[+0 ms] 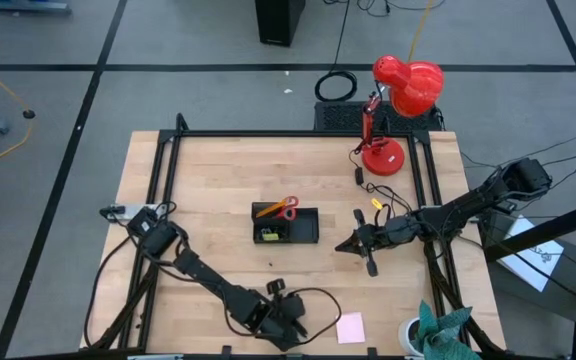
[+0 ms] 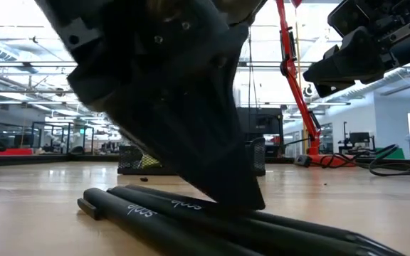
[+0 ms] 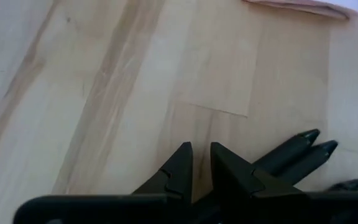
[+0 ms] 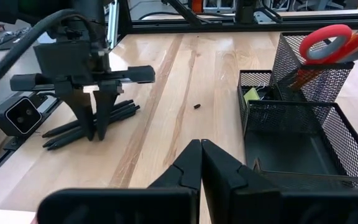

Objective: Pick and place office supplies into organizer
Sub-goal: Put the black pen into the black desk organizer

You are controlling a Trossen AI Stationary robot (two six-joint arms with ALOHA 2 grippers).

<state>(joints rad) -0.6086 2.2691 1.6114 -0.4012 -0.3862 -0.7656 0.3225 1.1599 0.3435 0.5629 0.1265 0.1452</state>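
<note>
Three black pens (image 4: 120, 112) lie side by side on the table near its front edge, also seen in the low view (image 2: 162, 213) and the left wrist view (image 3: 303, 146). My left gripper (image 1: 290, 328) points steeply down over them, its fingers a narrow gap apart (image 3: 199, 155), with bare wood showing in the gap. The pink sticky-note pad (image 1: 350, 327) lies just to its right. The black mesh organizer (image 1: 303, 228) stands mid-table and holds red-handled scissors (image 4: 328, 40) and a yellow block (image 4: 252, 94). My right gripper (image 1: 340, 246) hovers shut to the organizer's right. My left gripper comes down from above, across the pens near their middle (image 4: 107, 121). In the low view one fingertip (image 2: 244, 199) reaches down to the pens. I cannot tell whether it touches them. All the pens lie flat on the table.
A small black clip (image 4: 197, 106) lies on the wood between pens and organizer. A red desk lamp (image 1: 398, 100) stands at the far right corner, with cables (image 1: 378, 200) trailing near the right arm. Black frame rails (image 1: 168, 180) border the table.
</note>
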